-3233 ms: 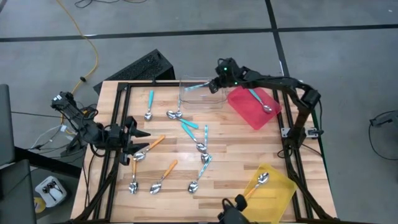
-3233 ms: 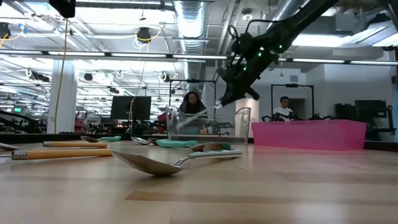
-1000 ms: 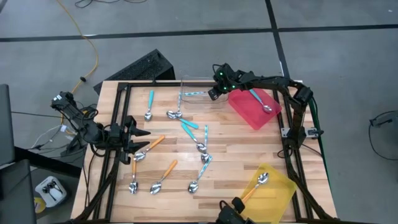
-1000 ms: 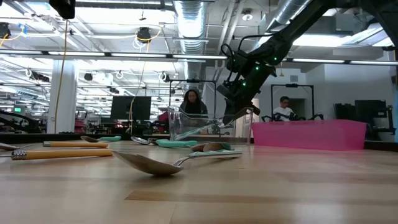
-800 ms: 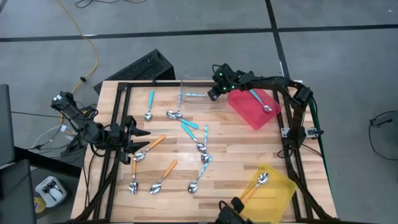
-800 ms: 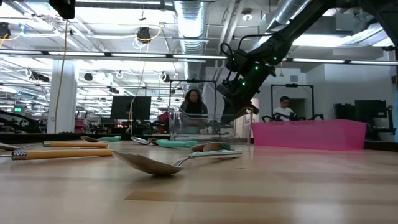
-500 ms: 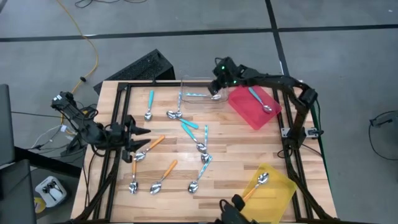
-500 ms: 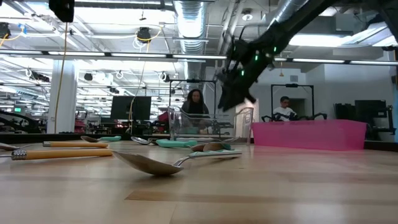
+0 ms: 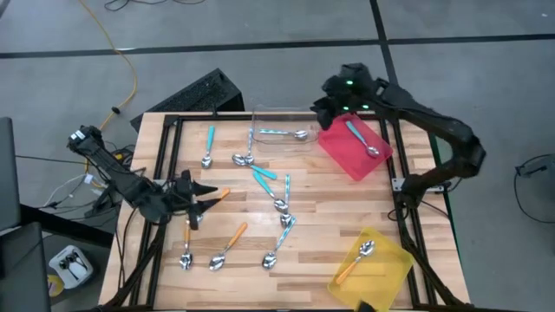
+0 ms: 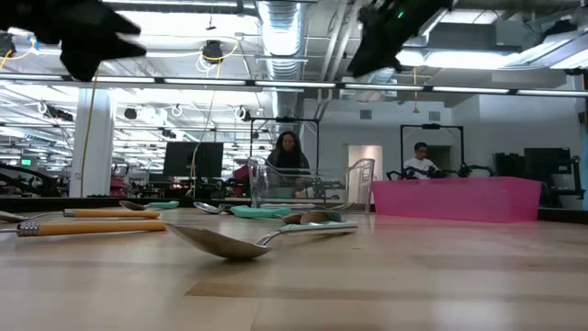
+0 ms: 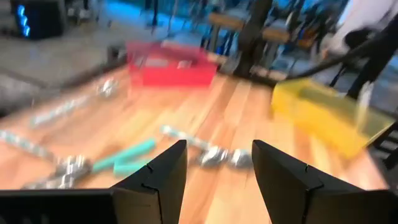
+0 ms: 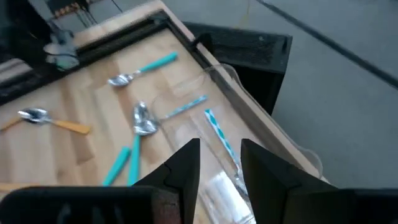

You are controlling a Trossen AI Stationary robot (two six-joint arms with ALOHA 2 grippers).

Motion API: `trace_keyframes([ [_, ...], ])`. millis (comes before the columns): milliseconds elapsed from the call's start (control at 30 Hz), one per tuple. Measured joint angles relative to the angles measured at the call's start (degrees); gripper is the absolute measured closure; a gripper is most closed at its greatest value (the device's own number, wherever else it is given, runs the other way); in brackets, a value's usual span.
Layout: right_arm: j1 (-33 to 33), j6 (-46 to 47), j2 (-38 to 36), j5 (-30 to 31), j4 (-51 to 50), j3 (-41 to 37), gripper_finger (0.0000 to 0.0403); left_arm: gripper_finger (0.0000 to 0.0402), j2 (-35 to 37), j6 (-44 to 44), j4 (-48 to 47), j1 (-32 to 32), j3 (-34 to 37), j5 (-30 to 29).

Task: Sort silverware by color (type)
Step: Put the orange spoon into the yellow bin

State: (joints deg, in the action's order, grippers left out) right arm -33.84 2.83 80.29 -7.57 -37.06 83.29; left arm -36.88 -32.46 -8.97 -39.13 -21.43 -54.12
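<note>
Several spoons lie loose on the wooden table (image 9: 347,208): teal-handled ones (image 9: 264,173) at mid-table, orange-handled ones (image 9: 231,241) nearer the front left. A light-blue-handled spoon (image 9: 282,133) lies flat in the clear tray (image 9: 260,114); the right wrist view shows two light-blue handles (image 12: 219,133) there. My right gripper (image 9: 328,106) hangs open and empty, high over the gap between the clear tray and the red tray (image 9: 342,160). My left gripper (image 9: 210,196) is open and empty at the table's left, high above an orange-handled spoon (image 9: 223,192).
The red tray holds a teal-handled spoon (image 9: 360,139). The yellow tray (image 9: 390,256) at the front right holds an orange-handled spoon (image 9: 355,260). A dark metal frame (image 9: 165,173) borders the table's left and right sides. People sit in the room beyond the table (image 10: 288,152).
My right gripper has let go of the light-blue spoon, which now lies flat in the clear tray, and has risen high, drifting toward the table's far right. My left gripper has sunk a little, tipped and rolled, over the orange spoon at the left.
</note>
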Motion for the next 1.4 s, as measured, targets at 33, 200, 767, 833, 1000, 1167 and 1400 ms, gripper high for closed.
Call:
trace_keyframes([
  [33,0.5,0.0,-1.6,0.0,-1.2,0.0,0.0264,0.0235,-1.4,-2.2,-1.5,0.0,0.0,-0.1],
  [200,4.3,0.1,-7.7,3.2,-6.1,0.0,0.0264,0.0235,-8.8,-11.2,-6.4,1.6,0.0,-0.2],
  [767,18.0,3.2,-12.0,18.6,-17.4,-3.3,0.0232,0.0216,-23.8,-14.1,-10.0,9.2,0.0,4.6],
  [833,18.7,3.2,-12.0,19.6,-16.9,-4.6,0.0233,0.0213,-25.1,-14.5,-10.4,9.6,0.0,4.9],
  [1000,18.8,3.2,-12.0,19.7,-16.2,-7.1,0.0237,0.0211,-28.7,-16.8,-11.6,10.6,0.0,6.6],
  [1167,18.8,3.3,-11.9,19.7,-14.1,-9.6,0.0238,0.0211,-32.1,-19.1,-12.2,11.0,0.0,7.6],
  [1400,18.9,3.3,-11.9,19.7,-13.7,-9.8,0.0239,0.0211,-37.4,-24.1,-14.0,11.0,0.0,7.5],
])
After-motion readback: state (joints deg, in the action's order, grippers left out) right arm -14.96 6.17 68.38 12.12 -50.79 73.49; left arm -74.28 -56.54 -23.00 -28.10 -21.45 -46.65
